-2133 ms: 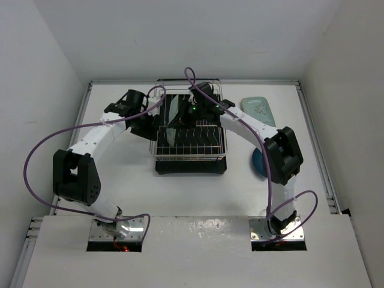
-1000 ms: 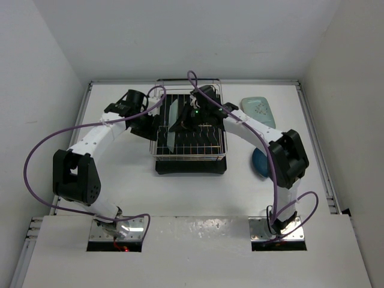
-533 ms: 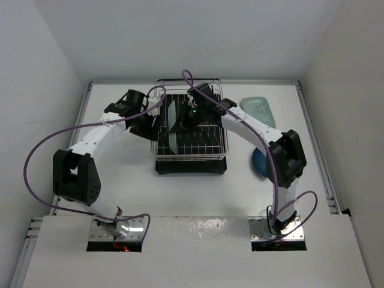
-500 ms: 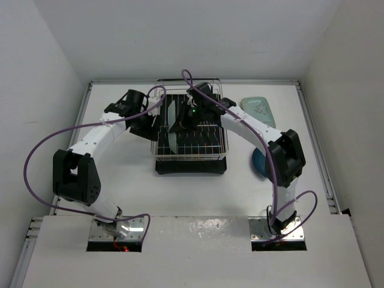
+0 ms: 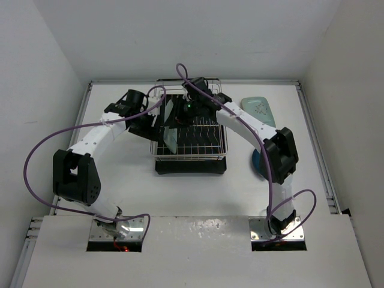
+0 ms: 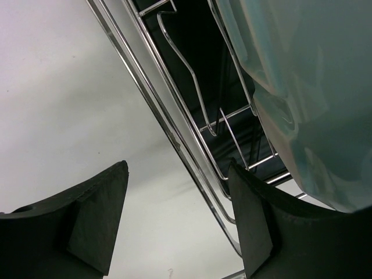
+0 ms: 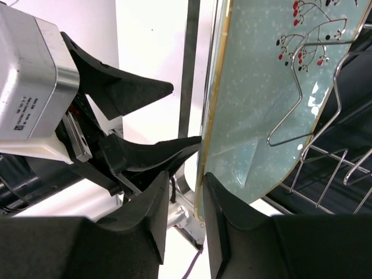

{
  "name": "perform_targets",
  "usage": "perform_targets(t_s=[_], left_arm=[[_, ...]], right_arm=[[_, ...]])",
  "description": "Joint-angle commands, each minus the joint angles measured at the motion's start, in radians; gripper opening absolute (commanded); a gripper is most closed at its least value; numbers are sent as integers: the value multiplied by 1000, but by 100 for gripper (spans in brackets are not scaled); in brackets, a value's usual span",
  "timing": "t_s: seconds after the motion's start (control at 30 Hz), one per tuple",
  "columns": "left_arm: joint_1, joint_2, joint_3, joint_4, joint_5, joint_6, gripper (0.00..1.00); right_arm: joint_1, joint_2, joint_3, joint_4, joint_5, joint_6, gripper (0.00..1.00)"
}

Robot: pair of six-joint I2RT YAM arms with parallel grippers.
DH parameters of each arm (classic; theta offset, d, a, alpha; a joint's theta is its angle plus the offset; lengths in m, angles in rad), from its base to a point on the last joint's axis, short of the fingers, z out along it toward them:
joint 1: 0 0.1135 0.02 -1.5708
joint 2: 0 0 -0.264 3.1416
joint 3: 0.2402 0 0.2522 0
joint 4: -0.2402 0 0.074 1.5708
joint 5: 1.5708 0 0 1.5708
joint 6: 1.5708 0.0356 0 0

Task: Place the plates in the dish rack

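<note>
**A:** what's obscured?
**B:** blue plate (image 5: 257, 163). The right arm's elbow covers most of it, and only a sliver shows on the table (image 5: 120, 174). In the top view the right gripper (image 5: 177, 122) is hard to pick out among the wires of the dish rack (image 5: 204, 143).
**A:** rack contents?
**B:** one mint plate (image 5: 170, 139), standing on edge at the left end over the black drip tray (image 5: 191, 167). A divider wire crosses its face. The second mint plate (image 5: 259, 110) lies flat on the table right of the rack, apart from it.
**A:** right hand?
**B:** fingers straddle the plate's rim with a narrow gap. One pad (image 7: 224, 221) sits against the plate, and light shows beside the other. Clamped or merely around it: cannot tell.
**A:** left?
**B:** left gripper (image 6: 177, 224) is spread wide. Between the fingers there's only the rack's wires and table. It sits just outside the rack's left side, near the plate.
**A:** text?
**B:** small label (image 7: 27, 113) on the left gripper's pale body, print too small to read. The plate carries a red-berry sprig (image 7: 296, 40).
</note>
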Motion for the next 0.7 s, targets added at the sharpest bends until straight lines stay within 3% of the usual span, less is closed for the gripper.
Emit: perform_targets(t_s=[0.0, 0.1, 0.2, 0.23, 0.33, 0.37, 0.43, 0.47, 0.5, 0.53, 0.57, 0.6, 0.67], left_arm=[[-5, -4, 38, 18, -6, 5, 74], [-5, -15, 49, 18, -15, 5, 74], [-5, -33, 78, 7, -15, 5, 75], [4, -33, 101, 7, -26, 5, 76], [13, -42, 151, -15, -26, 15, 77], [14, -42, 165, -15, -26, 15, 77], [23, -42, 201, -27, -35, 25, 79], [23, -42, 210, -27, -35, 25, 79], [35, -42, 219, -27, -35, 25, 79], [44, -42, 228, -27, -26, 25, 79], [44, -31, 243, -27, -26, 25, 79], [44, -31, 244, -27, -26, 25, 79], [55, -19, 253, -27, -26, 25, 79]], right_arm=[[14, 7, 66, -8, 15, -35, 29], [9, -14, 75, -19, 15, -50, 36], [-18, -39, 124, -76, 4, -133, 54], [-37, -45, 186, -166, 1, -176, 62], [-147, -109, 234, -315, -16, -272, 69], [-281, -128, 225, -335, -7, -303, 71], [-374, -200, 155, -400, 24, -366, 71], [-402, -211, 127, -419, 138, -384, 67], [-448, -223, 115, -452, 188, -404, 57], [-468, -234, 99, -475, 234, -456, 31], [-503, -228, 69, -479, 345, -475, 23], [-518, -225, 61, -486, 364, -490, 20], [-563, -165, 73, -486, 410, -561, 34]])
